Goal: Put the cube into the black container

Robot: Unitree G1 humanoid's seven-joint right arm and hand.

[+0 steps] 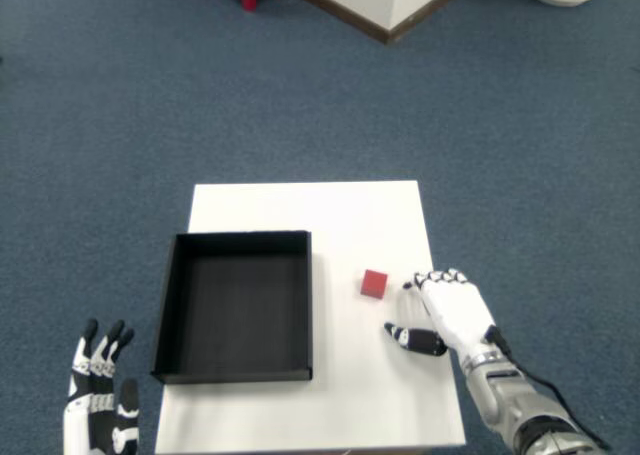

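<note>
On the table (300,210), the cube (375,284) sat at three o'clock of the container (238,313); the right hand (450,313) hovered near at four o'clock, fingers spread, holding nothing.

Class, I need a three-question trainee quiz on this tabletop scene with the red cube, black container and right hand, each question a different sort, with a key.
1. True or false: the red cube lies inside the black container.
2. The right hand is: A) shut on the cube, B) open beside the cube, C) over the container.
3. Fill in: the cube rests on the white ____.

Key: 1 false; 2 B; 3 table.
</note>
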